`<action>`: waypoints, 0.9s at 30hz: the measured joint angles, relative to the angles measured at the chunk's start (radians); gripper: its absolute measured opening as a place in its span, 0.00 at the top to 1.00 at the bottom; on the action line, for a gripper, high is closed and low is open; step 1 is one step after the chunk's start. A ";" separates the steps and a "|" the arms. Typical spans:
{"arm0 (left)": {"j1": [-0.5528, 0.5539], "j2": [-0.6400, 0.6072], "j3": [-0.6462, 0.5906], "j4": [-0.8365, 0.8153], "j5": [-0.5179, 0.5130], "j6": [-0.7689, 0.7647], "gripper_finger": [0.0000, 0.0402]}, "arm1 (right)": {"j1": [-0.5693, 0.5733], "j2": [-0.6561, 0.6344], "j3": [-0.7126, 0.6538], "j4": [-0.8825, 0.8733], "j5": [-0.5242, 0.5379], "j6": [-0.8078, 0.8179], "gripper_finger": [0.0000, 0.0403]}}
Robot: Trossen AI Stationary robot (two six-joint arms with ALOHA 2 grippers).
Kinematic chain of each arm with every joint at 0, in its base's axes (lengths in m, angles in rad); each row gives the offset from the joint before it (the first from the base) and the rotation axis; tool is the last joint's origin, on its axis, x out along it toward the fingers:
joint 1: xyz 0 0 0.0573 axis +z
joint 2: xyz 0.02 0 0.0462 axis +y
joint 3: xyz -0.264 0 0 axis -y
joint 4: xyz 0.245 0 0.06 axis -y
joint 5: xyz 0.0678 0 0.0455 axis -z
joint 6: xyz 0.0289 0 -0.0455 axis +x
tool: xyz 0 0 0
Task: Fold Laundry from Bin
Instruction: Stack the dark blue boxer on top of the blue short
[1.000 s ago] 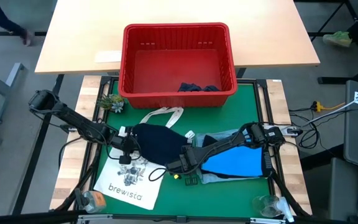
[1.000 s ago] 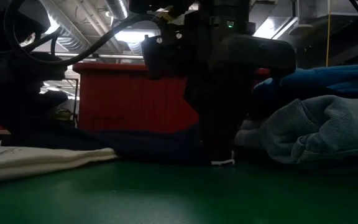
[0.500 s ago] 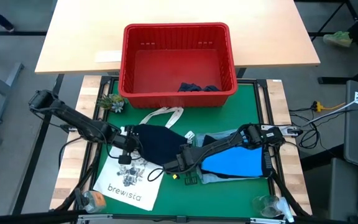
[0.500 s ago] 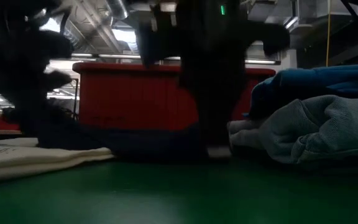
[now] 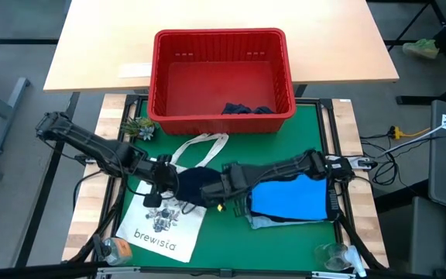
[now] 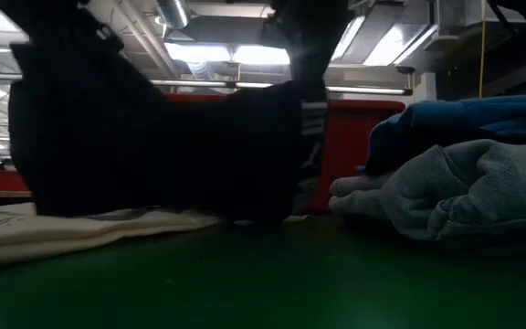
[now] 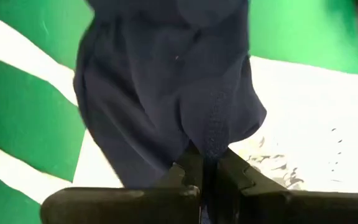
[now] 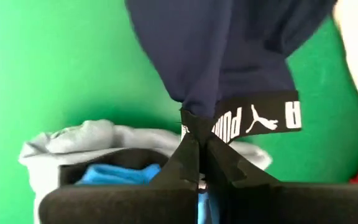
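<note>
- High view: the navy garment (image 5: 196,186) is seen lifted between the 2 arms over the green table (image 5: 316,124), above the white tote bag (image 5: 161,225).
- The left tool (image 5: 163,180) is clenched on 1 edge of the navy garment, as shown in the left wrist view (image 7: 207,168), where the cloth hangs from the pinched fingertips.
- The right tool (image 5: 224,186) is clenched on the opposite edge, at the black waistband (image 8: 253,118) printed in white letters.
- A bright blue garment (image 5: 293,200) is laid on a light grey-blue garment (image 6: 446,196) just beside the right arm.
- The red bin (image 5: 221,43) is placed at the table's far edge, with 1 dark garment (image 5: 246,109) left inside.
</note>
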 joint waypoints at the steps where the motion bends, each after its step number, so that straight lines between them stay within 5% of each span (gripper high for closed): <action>1: 0.000 0.000 0.015 -0.005 0.000 0.000 0.99 | -0.013 -0.018 -0.012 0.010 -0.002 -0.015 0.99; 12: 0.043 0.000 0.097 -0.002 -0.012 -0.006 0.99 | -0.111 -0.182 -0.022 0.002 0.018 -0.183 0.99; 19: 0.127 0.000 0.099 0.205 -0.034 -0.036 0.99 | -0.190 -0.290 -0.043 0.003 0.042 -0.311 0.99; 27: 0.197 0.019 0.099 0.468 -0.053 -0.041 0.99 | -0.259 -0.546 -0.301 0.002 0.048 -0.327 1.00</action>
